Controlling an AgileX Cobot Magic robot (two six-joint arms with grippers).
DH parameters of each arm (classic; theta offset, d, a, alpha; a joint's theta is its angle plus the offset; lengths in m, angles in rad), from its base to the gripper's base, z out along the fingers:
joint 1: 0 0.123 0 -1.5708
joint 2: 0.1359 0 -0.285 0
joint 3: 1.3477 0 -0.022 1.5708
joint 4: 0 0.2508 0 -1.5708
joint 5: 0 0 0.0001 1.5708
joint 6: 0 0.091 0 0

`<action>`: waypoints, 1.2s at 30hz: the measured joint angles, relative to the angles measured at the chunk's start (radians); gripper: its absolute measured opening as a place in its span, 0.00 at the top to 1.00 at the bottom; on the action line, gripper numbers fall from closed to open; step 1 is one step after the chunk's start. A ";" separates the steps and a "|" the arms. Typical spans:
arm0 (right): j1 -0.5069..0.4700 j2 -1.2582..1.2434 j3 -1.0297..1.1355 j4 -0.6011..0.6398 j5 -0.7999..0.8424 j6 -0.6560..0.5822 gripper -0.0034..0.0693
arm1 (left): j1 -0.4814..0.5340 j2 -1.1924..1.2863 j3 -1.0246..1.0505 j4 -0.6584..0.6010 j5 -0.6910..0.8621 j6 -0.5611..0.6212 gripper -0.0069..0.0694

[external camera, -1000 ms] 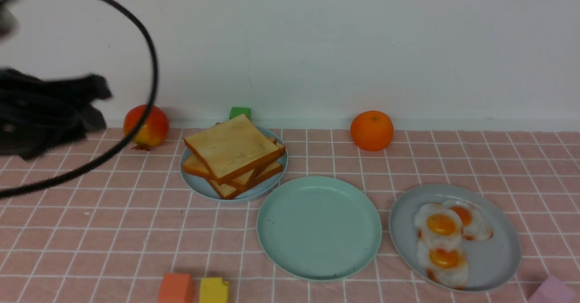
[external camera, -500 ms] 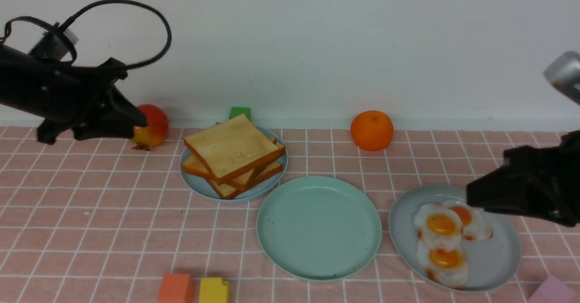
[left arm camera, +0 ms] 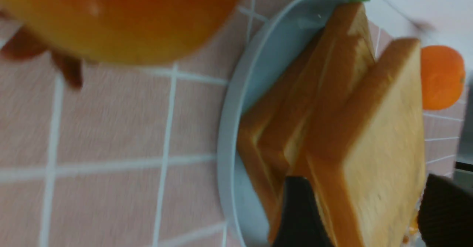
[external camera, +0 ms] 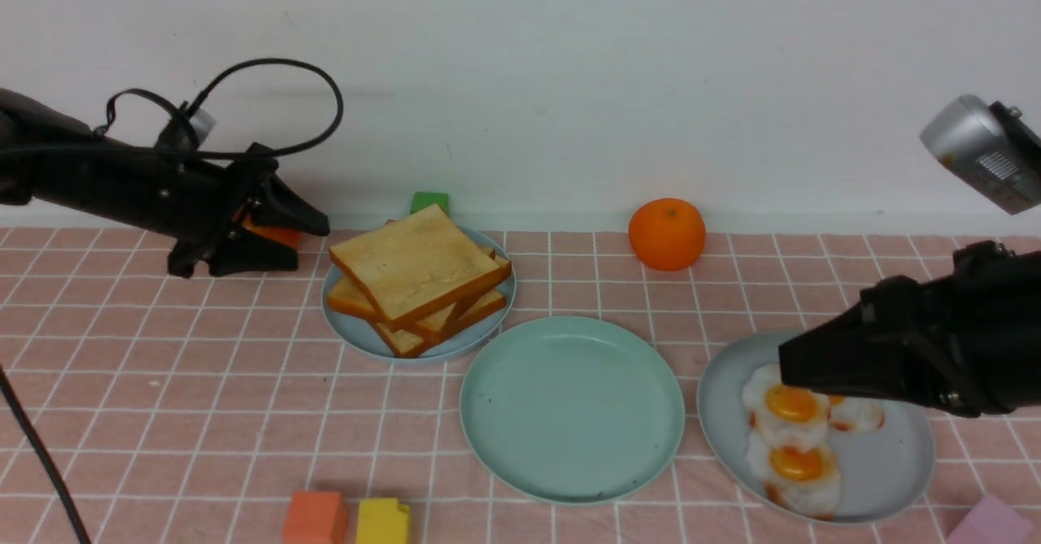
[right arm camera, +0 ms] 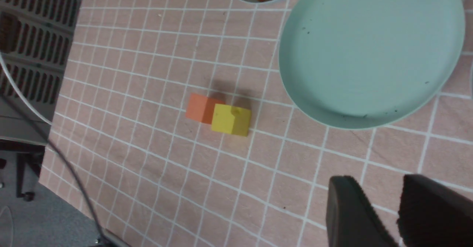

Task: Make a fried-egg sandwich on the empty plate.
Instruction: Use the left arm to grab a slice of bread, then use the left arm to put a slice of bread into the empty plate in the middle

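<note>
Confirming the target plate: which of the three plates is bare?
The mint-green plate in the middle. The pale blue plate to its left carries stacked toast; the grey plate to its right holds fried eggs.

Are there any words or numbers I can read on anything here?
None: no words, numbers or signs can be read in any view. The mint-green plate, the toast slices, the orange block and the yellow block are all plain.
</note>
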 joint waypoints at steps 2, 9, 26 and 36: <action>0.000 0.000 0.000 0.009 -0.003 0.000 0.62 | 0.000 0.031 -0.017 -0.027 0.007 0.012 0.30; 0.000 0.000 0.000 0.029 -0.018 -0.001 0.62 | 0.000 0.088 -0.035 -0.094 0.022 0.057 0.30; 0.000 0.001 0.000 0.030 -0.049 -0.001 0.62 | -0.026 0.144 -0.093 -0.170 0.025 0.131 0.63; 0.000 0.001 0.000 0.030 -0.040 -0.001 0.62 | -0.026 0.139 -0.093 -0.178 0.028 0.137 0.79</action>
